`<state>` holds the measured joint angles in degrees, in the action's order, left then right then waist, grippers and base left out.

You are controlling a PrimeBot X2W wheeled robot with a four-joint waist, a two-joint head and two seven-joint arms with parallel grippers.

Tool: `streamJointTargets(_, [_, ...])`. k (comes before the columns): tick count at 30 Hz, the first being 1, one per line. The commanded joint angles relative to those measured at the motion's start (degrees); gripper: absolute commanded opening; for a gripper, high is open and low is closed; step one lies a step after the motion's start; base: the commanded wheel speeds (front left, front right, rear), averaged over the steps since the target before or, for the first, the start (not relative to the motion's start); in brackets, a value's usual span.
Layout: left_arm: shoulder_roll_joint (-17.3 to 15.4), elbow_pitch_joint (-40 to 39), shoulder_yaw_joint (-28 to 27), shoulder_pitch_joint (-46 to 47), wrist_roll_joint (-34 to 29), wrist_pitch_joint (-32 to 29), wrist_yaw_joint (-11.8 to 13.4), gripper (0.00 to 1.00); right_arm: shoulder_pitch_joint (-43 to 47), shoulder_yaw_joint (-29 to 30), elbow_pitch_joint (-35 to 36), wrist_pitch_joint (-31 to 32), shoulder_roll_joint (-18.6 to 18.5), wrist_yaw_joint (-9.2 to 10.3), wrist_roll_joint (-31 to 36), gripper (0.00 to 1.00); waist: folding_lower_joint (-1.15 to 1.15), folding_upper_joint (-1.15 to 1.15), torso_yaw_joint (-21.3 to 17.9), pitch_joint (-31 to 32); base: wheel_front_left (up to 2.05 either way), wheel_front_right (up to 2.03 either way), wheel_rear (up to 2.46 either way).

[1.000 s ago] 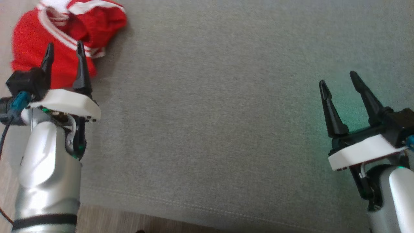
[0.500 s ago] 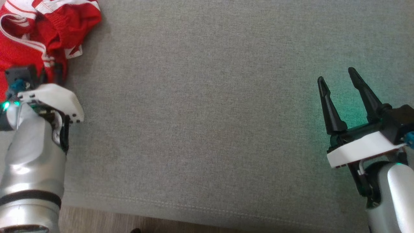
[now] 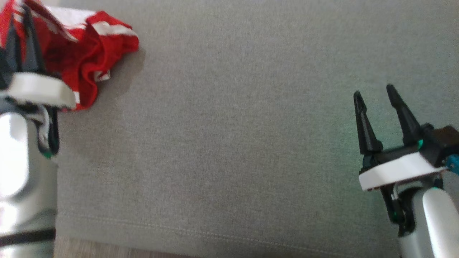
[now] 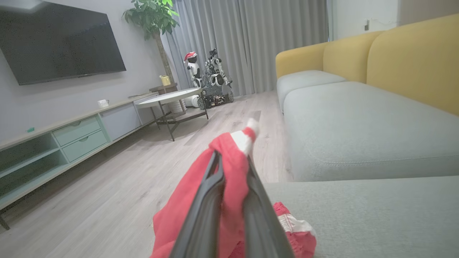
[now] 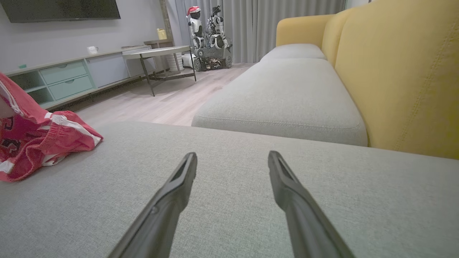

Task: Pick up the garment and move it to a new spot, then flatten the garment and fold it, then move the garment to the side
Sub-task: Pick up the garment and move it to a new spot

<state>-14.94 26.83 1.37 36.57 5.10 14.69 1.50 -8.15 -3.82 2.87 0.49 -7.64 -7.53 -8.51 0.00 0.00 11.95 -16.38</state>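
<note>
No legible text, label, brand or number recorded anywhere; dark printed marks on the red garment, seen in the right wrist view, are too blurred and creased to read.

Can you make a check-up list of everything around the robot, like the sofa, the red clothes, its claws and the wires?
surface: grey sofa cushion, flat, seam along its near edge.
job's things: red garment with white stripes, bunched at the cushion's left edge, part raised.
clutter: nothing seen.
grippers: left gripper shut on the red garment; right gripper open, holding nothing, over the cushion.
cables: teal plug beside the right wrist.
surroundings: yellow sofa back, wooden floor, television, round table, small robots by grey curtains.
</note>
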Motion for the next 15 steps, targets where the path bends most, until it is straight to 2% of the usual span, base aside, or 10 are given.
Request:
streamJointTargets(1, [-3.05,-3.96,-1.37,-0.68,-0.51,0.29,0.05,0.0,0.91,-0.84,1.5,-0.74,0.33,0.04,-0.3,1.0,0.0,0.0,-0.49,2.91,0.0,0.0,0.0])
streamJointTargets(7, [-2.76,-21.22,-0.27,-12.17,-0.19,-2.82,0.21,0.0,4.32,-0.32,0.11,-2.1,2.36,0.04,-0.77,1.0,0.0,0.0,-3.41,9.8,0.0,0.0,0.0])
streamJointTargets(15, [-1.92,-38.33,2.6,-23.34,0.48,-10.86,-0.13,0.0,8.15,-0.41,0.47,-2.0,3.84,0.04,-0.91,1.0,0.0,0.0,-9.24,15.19,0.0,0.0,0.0])
